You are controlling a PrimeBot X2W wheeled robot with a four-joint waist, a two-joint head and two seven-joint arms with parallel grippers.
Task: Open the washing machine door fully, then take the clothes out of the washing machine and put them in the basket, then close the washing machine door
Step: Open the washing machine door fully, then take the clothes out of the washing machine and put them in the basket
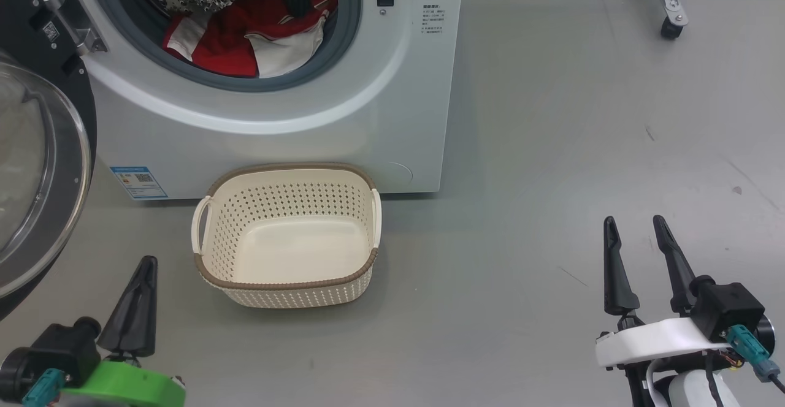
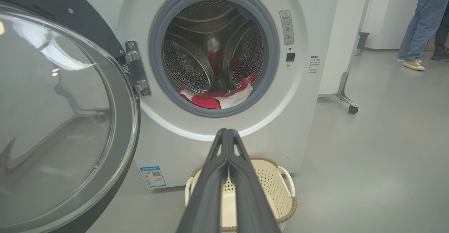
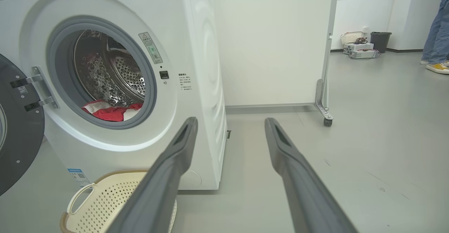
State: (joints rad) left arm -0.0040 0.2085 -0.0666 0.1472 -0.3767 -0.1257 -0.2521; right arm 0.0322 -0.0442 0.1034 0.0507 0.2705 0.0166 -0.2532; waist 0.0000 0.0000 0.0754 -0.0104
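Left tool (image 2: 228, 133) pinched | clothes (image 1: 227, 39) red-white, crumpled | basket (image 1: 294, 201) cream, perforated

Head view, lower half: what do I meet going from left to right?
washing machine door → left gripper, shut → basket, empty, on the floor → right gripper, open

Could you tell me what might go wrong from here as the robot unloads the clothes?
The left gripper is shut; reaching in like that would probably push the clothes deeper. They lie bunched against the grey gasket, so one pull may bring only part, or drop some beside the basket. The open washing machine door stands close to the left gripper and might get bumped.
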